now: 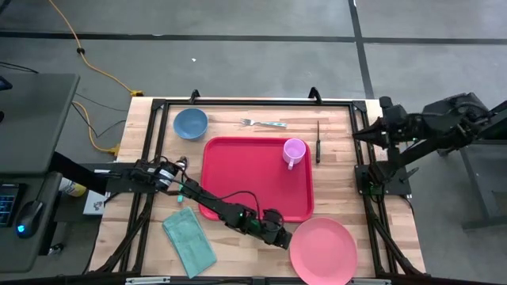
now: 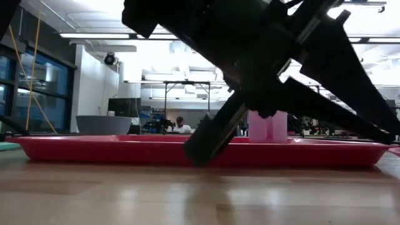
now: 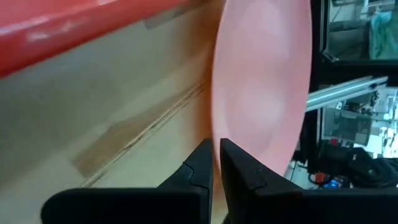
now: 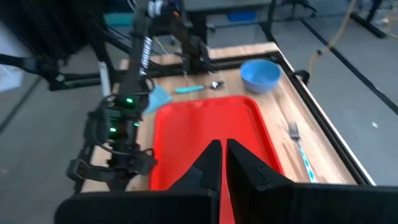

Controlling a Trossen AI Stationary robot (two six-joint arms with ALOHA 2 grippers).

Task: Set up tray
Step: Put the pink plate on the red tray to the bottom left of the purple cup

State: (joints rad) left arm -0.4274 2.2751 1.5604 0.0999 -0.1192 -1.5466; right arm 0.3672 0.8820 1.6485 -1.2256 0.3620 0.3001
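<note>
The red tray (image 1: 257, 180) lies flat mid-table, and a pink cup (image 1: 294, 151) stands in its far right corner. The round pink plate (image 1: 322, 249) sits at the near edge, right of the tray. My left gripper (image 1: 281, 235) reaches low across the tray's near side to the plate's left rim and is still part open at it (image 3: 216, 171). My right gripper (image 4: 222, 163) is shut and empty. It hovers over the table's right edge (image 1: 382, 131). A blue bowl (image 1: 190, 123), a fork (image 1: 264, 123) and a knife (image 1: 318, 141) rest on the wood. My left gripper has its two part-open fingers at the pink plate's left rim (image 3: 215, 127), not yet pinching it. One finger (image 3: 200, 167) is on the table side of the rim and the other (image 3: 241, 169) on the plate's inner face. The fingers come in low from the table's left. Whether the plate is raised, I cannot tell.
A folded teal cloth (image 1: 188, 241) lies near the left arm's base side. A black frame (image 1: 253, 103) borders the table. Bare wood shows between the tray's near rim and the table's near edge (image 1: 238, 253). In the low view the left arm (image 2: 262, 56) blocks much of the tray.
</note>
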